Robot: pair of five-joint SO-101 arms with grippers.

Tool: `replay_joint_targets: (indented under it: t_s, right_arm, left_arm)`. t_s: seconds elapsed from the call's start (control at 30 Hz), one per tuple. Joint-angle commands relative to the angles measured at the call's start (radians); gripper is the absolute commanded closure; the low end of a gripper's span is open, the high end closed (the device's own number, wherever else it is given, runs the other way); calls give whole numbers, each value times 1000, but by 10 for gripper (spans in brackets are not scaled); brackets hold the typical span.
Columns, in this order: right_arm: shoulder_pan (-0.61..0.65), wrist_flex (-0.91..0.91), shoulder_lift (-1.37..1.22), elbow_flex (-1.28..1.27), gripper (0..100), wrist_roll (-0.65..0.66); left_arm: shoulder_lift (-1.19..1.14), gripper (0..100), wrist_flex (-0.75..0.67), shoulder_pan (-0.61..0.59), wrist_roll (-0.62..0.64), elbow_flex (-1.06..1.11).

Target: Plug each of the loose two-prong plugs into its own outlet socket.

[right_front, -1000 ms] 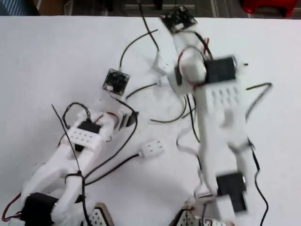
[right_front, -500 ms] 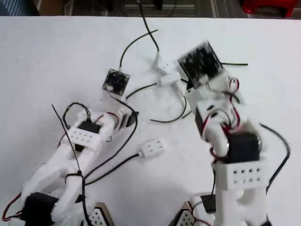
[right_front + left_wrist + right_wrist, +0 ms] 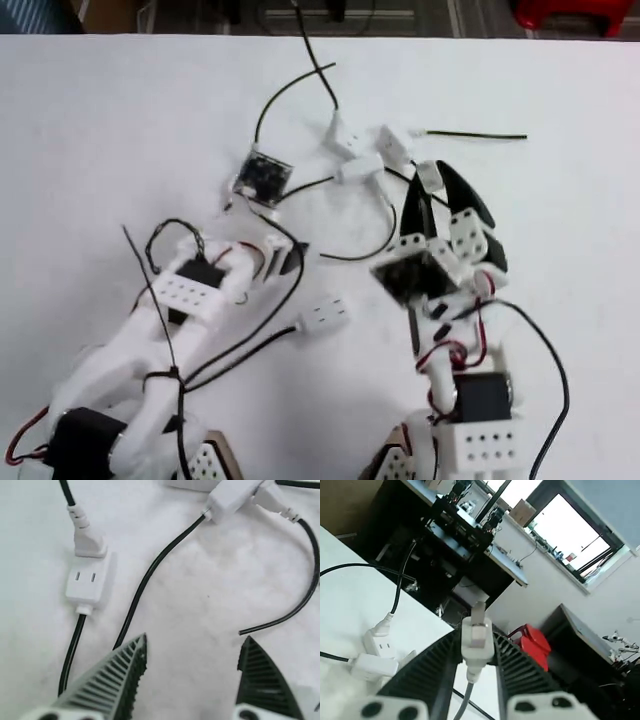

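Observation:
My right gripper (image 3: 476,645) is shut on a white two-prong plug (image 3: 476,630), held off the table with the prongs pointing away from the wrist. In the high view that plug (image 3: 427,176) and right gripper (image 3: 432,190) hang just right of the cluster of white outlet sockets (image 3: 360,165). Two of those sockets (image 3: 372,641) lie to the left of the fingers. My left gripper (image 3: 192,647) is open and empty above bare table, short of a white socket (image 3: 87,582) with a plug (image 3: 87,540) seated in its end. Another socket (image 3: 325,315) lies on its black cord between the arms.
Black cords loop across the middle of the white table (image 3: 100,120), and one loose cord end (image 3: 241,631) lies beside my left fingers. A short black cord (image 3: 475,134) lies at the far right. The table's far edge borders a dark room.
The right arm has drawn back from its far reach toward the near side and turned its wrist, and now holds the plug up. The left arm has shifted slightly right.

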State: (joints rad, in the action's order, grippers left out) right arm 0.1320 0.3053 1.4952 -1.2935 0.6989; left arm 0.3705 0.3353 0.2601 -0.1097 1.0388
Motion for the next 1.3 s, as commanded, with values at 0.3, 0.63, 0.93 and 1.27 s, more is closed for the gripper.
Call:
replay_joint_targets:
  t_s: [0.3,0.63,0.93,1.27]
  right_arm:
    - [-104,-137,302,-207,971,-6]
    - [-251,-237,306,-227,969,-213]
    - [-194,-461,305,-396,969,-210]
    - [-73,-461,305,-396,968,-203]
  left_arm:
    - [39,710,-61,177,15,-318]
    - [41,710,3,282,15,-552]
    - [248,706,222,380,15,-651]
    - [355,706,232,441,164,-572]
